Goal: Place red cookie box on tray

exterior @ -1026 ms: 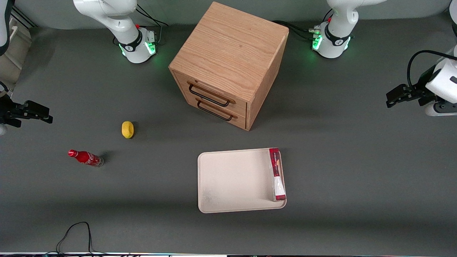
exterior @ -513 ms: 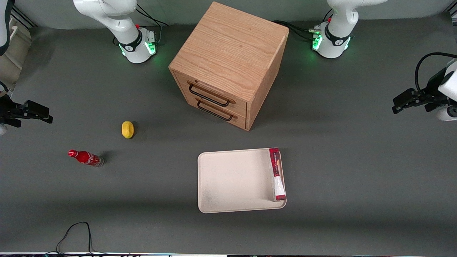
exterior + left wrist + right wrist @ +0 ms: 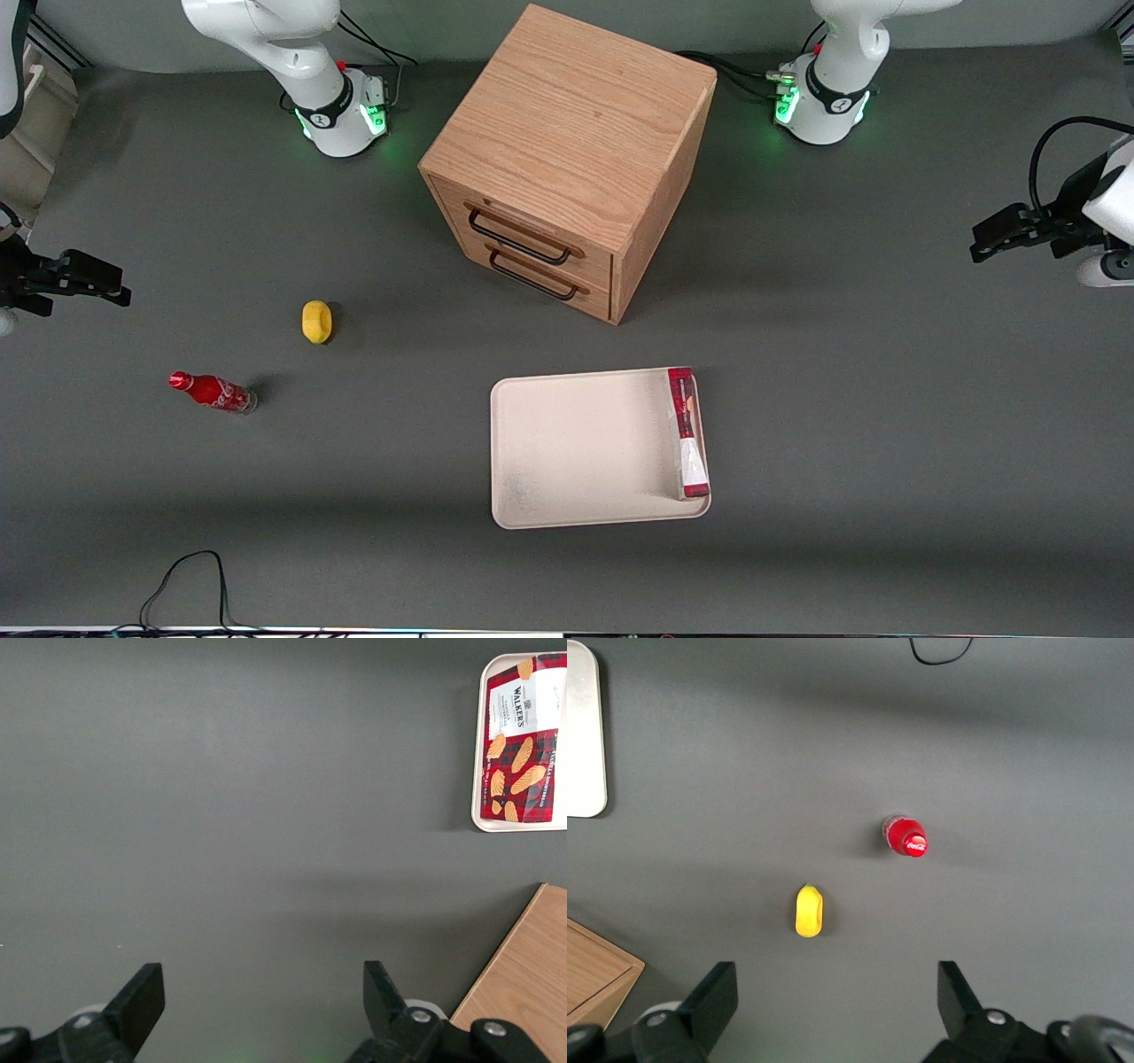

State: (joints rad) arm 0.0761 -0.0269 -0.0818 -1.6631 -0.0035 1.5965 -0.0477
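Observation:
The red cookie box (image 3: 687, 432) stands on its long narrow edge on the cream tray (image 3: 576, 447), along the tray's rim at the working arm's end. In the left wrist view the cookie box (image 3: 519, 737) shows its tartan print, white patch and cookie pictures, inside the tray's rim (image 3: 478, 771). My left gripper (image 3: 982, 244) hovers well away from the tray, toward the working arm's end of the table and farther from the front camera. The gripper (image 3: 261, 992) is open, with only bare dark tabletop between its fingers.
A wooden two-drawer cabinet (image 3: 567, 151) stands farther from the front camera than the tray, and its corner (image 3: 523, 992) shows beside the gripper. A yellow item (image 3: 316, 321) and a small red soda bottle (image 3: 213, 392) lie toward the parked arm's end. A black cable (image 3: 186, 576) loops at the near edge.
The left arm has drawn back a little toward its own end of the table, gripper still open. The cookie box and tray have not moved.

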